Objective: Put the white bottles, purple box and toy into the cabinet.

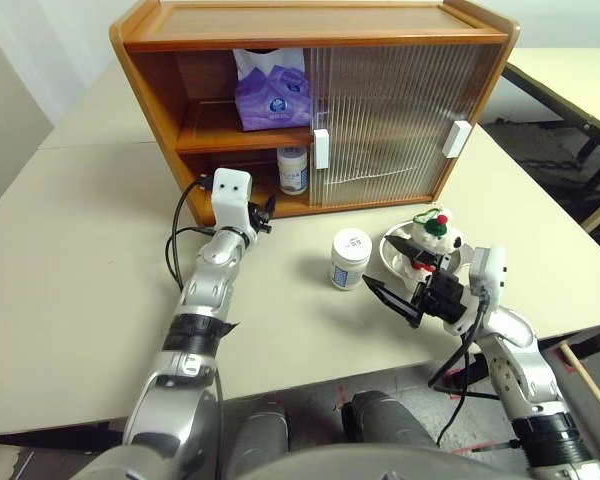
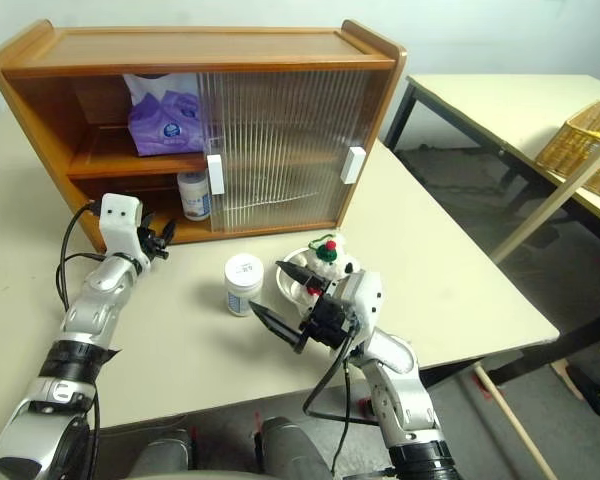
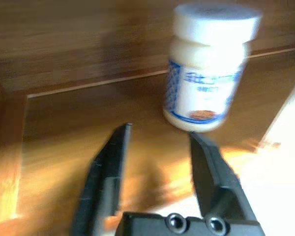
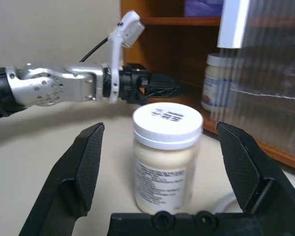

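Note:
The cabinet stands at the back of the table with its left half open. The purple box rests on its upper shelf. One white bottle stands upright on the lower shelf beside the door edge. My left gripper is just in front of that lower compartment; in the left wrist view its fingers are open and empty, a short way from the bottle. The other white bottle stands on the table. My right gripper is open, level with it, not touching. The toy sits in a bowl behind that gripper.
Both ribbed sliding doors cover the cabinet's right half. The bowl holding the toy lies close to my right wrist. A second table with a wicker basket stands off to the right across a gap.

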